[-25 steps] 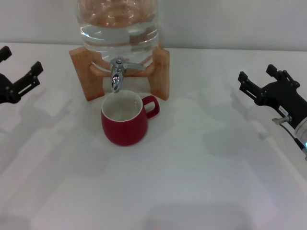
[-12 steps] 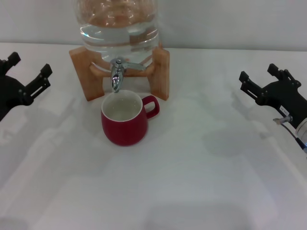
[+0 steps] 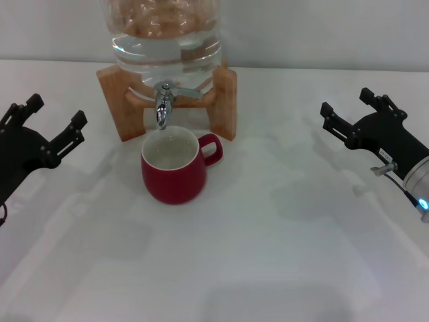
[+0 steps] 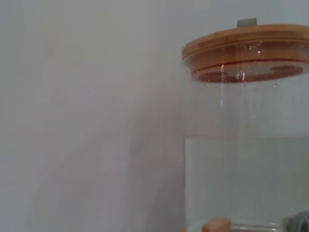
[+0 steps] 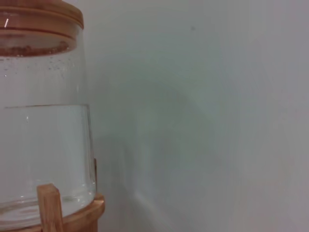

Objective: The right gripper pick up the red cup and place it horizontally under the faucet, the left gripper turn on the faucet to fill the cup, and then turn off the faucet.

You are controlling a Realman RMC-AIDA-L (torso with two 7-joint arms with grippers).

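Note:
The red cup (image 3: 175,169) stands upright on the white table, straight under the spout of the chrome faucet (image 3: 163,102), its handle to the right. The faucet sits on the clear water jug (image 3: 166,32) on its wooden stand (image 3: 226,100); its thin lever points right. My left gripper (image 3: 44,121) is open and empty, at the left of the table, well apart from the faucet. My right gripper (image 3: 353,111) is open and empty at the right. Neither wrist view shows the cup.
The left wrist view shows the jug's wooden lid (image 4: 246,43) and water-filled wall against a white backdrop. The right wrist view shows the jug wall (image 5: 43,150) and a stand post (image 5: 49,205).
My left gripper has moved right, toward the jug and cup. My right gripper has shifted a little left. The cup and the faucet have not moved.

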